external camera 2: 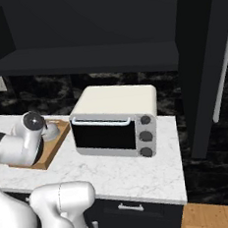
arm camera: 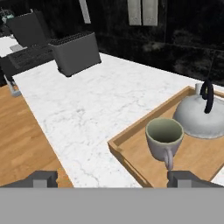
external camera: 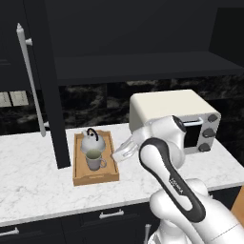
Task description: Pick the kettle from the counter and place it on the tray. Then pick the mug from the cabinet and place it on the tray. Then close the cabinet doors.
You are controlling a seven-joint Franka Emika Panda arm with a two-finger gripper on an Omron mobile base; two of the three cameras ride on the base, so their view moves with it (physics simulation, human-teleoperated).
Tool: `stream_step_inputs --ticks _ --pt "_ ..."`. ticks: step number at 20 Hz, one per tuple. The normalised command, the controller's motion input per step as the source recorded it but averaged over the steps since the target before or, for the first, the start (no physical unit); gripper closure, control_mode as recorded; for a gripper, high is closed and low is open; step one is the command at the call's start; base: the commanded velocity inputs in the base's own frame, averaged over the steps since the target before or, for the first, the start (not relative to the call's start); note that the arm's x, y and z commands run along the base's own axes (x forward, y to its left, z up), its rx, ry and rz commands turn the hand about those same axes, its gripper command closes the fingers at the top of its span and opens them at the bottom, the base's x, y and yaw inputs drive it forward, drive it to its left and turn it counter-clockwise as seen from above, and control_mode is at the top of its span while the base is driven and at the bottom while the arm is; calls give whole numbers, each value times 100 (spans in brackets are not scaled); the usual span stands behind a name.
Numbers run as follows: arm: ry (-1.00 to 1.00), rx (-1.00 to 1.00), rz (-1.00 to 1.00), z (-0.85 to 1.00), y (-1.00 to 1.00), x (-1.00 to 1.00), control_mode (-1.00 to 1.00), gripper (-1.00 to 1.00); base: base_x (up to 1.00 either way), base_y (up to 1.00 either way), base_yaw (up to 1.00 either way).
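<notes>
The wooden tray (external camera: 80, 177) lies on the white marble counter (external camera: 33, 176), and both the silver kettle (external camera: 91, 141) and the pale mug (external camera: 95, 160) stand in it, the mug in front of the kettle. My gripper (external camera: 119, 153) hovers just right of the tray, open and holding nothing. In the hand view the mug (arm camera: 163, 137) and kettle (arm camera: 199, 117) stand in the tray (arm camera: 129, 133) beyond the gripper (arm camera: 112, 179), whose fingertips (arm camera: 42, 178) are spread wide. The black cabinet (external camera: 143, 66) above stands open, its left door (external camera: 51, 95) and right door (external camera 2: 200, 68) swung out.
A cream toaster oven (external camera: 177, 119) sits on the counter right of the tray, close behind my arm. A dark toaster (arm camera: 76, 52) stands further along the counter in the hand view. Long silver bar handles (external camera: 29, 76) (external camera 2: 223, 68) stick out from the open doors.
</notes>
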Motion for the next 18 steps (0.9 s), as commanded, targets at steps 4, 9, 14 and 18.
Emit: stream_step_inputs --ticks 4,9,14,18 --pt "-4 -3 0 35 0 -36 -100 -100 0 0 0" --pt "0 0 0 21 0 -26 -100 -100 0 0 0" --pt "0 0 0 20 -9 -31 -100 -100 0 0 0" --pt "0 2 0 22 -11 -37 -100 -100 0 0 0"
